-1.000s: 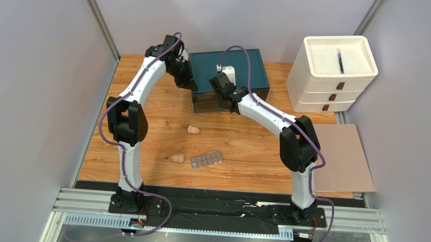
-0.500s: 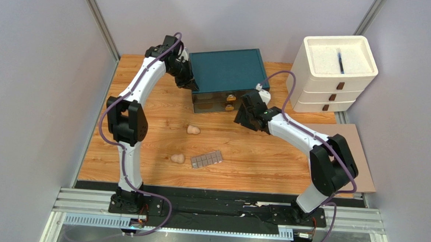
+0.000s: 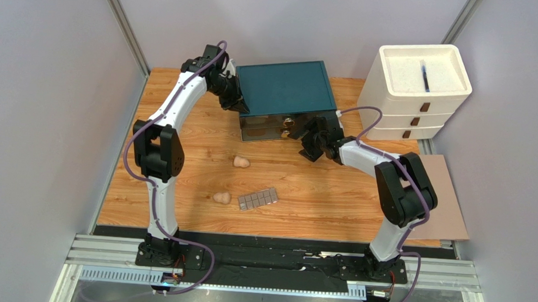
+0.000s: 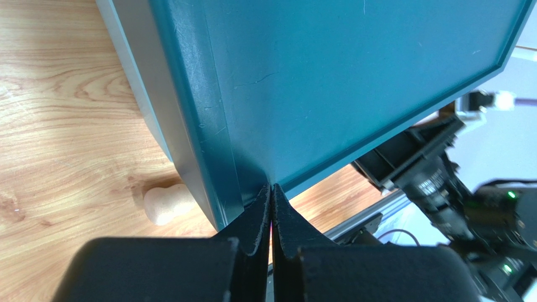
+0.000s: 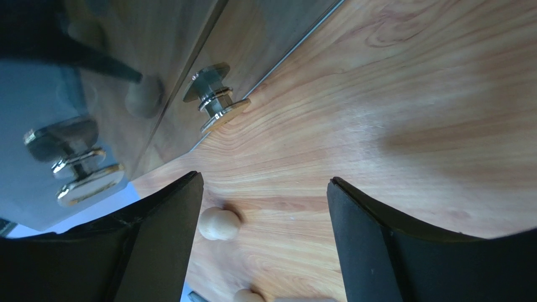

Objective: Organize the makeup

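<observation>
At the near left corner of the teal box (image 3: pixel 285 90), the left gripper (image 4: pixel 272 201), fingers pressed together with only a hairline gap and nothing between them, tips against the corner of the box's top rim. Just in front of the box's drawer face, toward its right end, the right gripper (image 5: pixel 265 182), fingers spread wide, holding nothing, low over the wooden table (image 3: pixel 318 195) and close to the two metal knobs (image 5: pixel 217 104) without touching either.

On the table in front of the box's left half, well apart from it, the first sponge (image 3: pixel 241 163), beige and pear-shaped. Farther out from the box, the second sponge (image 3: pixel 222 198), with the flat gridded palette (image 3: pixel 258 199) just beside it on the right. Both sponges and the palette free of the grippers. No sight of any tubes.
</observation>
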Motion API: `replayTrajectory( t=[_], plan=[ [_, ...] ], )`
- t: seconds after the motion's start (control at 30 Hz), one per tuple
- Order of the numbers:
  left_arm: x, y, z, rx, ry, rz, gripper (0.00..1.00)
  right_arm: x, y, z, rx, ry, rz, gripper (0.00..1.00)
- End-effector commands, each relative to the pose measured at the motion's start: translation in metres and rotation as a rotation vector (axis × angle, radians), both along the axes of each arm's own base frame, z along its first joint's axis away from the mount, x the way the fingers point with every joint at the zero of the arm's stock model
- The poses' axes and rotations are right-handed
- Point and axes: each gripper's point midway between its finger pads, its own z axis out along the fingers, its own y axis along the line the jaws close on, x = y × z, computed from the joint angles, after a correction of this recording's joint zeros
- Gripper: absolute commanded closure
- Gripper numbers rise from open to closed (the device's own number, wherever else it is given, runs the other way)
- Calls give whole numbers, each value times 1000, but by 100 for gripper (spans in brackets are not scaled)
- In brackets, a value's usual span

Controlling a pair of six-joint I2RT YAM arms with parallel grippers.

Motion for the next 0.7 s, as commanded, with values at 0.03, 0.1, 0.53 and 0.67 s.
replayTrajectory(
  t=[0.03, 0.1, 0.53, 0.67],
  plan=[
    [-23, 4, -25, 48, 100, -36, 99, 20, 26, 6, 192, -1, -30, 24],
    [-23, 4, -26, 48, 100, -41, 99, 24, 27, 6, 213, -10, -40, 25],
    [-26, 3, -32, 42, 111, -66, 99, 42, 20, -4, 343, -9, -143, 25],
    [-27, 3, -31, 42, 111, -70, 99, 46, 22, -11, 332, 19, -151, 26]
  ],
)
